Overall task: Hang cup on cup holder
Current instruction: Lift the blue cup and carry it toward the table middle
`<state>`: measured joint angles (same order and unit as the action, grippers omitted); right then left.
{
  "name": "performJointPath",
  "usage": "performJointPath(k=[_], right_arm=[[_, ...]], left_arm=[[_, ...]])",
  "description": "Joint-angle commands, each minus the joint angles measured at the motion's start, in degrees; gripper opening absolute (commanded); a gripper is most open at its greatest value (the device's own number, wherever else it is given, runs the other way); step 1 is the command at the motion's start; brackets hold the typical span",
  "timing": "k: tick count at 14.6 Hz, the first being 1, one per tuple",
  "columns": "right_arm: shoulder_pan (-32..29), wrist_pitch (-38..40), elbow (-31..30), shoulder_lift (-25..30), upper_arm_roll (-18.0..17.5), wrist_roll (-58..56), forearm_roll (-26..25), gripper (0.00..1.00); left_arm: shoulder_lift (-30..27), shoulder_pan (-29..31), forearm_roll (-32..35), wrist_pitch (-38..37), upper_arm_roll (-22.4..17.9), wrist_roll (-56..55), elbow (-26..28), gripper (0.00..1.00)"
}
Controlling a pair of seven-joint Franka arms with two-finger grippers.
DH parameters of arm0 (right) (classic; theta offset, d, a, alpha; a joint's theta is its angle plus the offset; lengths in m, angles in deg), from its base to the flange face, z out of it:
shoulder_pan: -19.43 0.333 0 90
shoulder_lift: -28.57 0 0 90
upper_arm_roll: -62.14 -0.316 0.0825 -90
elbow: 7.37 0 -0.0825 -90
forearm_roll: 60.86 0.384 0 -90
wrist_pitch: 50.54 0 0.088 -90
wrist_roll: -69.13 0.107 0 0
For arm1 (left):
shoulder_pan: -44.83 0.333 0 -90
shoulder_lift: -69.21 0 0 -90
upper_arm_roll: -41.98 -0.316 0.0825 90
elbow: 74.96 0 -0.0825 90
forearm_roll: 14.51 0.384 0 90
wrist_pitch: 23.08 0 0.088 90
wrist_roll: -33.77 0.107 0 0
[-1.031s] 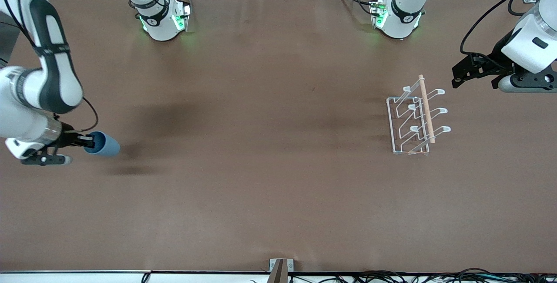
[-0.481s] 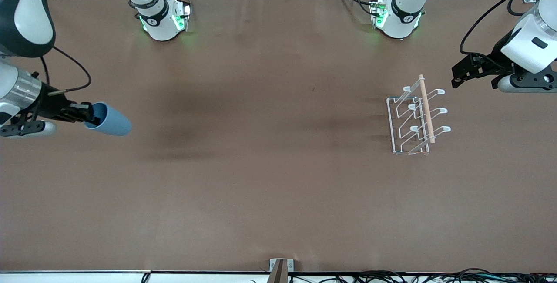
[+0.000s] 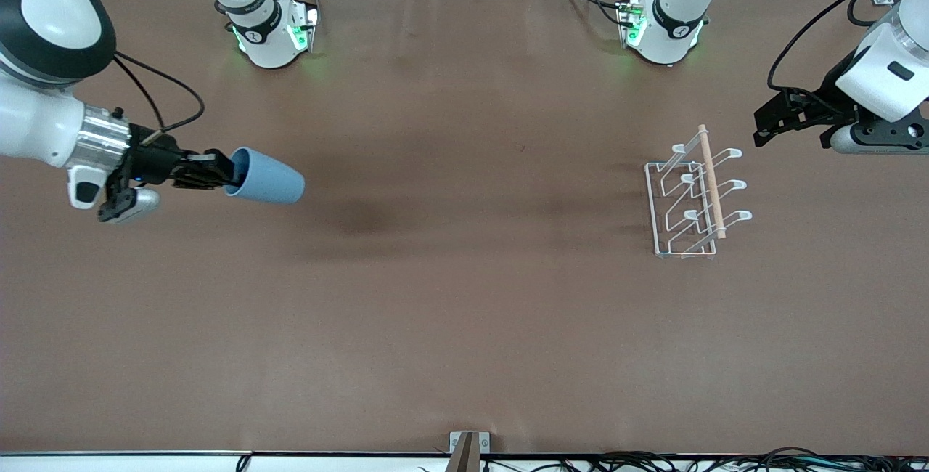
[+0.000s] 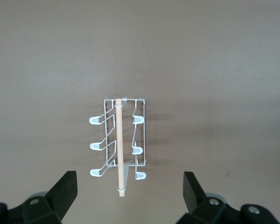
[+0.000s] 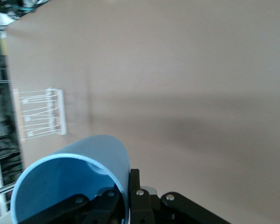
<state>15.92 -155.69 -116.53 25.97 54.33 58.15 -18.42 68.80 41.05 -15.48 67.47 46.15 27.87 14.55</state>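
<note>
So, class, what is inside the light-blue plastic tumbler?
One finger of the right gripper reaches inside the light-blue plastic tumbler, its jaws shut on the rim; otherwise only bare blue wall shows. The bottom is partly hidden.

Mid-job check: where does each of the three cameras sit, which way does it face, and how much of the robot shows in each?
Front view: high across the table, facing both bases; shows both arms, the right gripper holding the cup in the air, the left gripper waiting open by the cup holder.
Left wrist view: looks down on the cup holder; own open fingers show.
Right wrist view: looks along the cup toward the distant cup holder; own fingers show.
Shared: all three show the cup holder.
</note>
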Motion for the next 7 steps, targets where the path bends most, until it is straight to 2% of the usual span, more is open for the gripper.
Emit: performJointPath(k=[1,3,4,7], right_arm=[[-0.5,-0.7,-3.9,1.1,-3.5,0.2,8.0,0.01],[-0.5,-0.7,-5.8,1.0,-5.3,0.2,12.2,0.01],[-0.5,-0.9,-6.9,1.0,-6.5,-0.1,16.2,0.01],[-0.4,-0.9,-7.2,0.7,-10.3,-0.2,22.7,0.01]], left_arm=[[-0.5,-0.2,0.6,-0.4,-0.1,0.8,-0.7,1.00],[-0.6,-0.2,0.5,-0.4,-0.1,1.0,-0.8,1.00],[-0.6,-0.3,0.5,-0.3,0.1,1.0,-0.8,1.00],[-0.9,-0.9,-1.1,-0.3,1.1,3.9,-0.9,1.00]])
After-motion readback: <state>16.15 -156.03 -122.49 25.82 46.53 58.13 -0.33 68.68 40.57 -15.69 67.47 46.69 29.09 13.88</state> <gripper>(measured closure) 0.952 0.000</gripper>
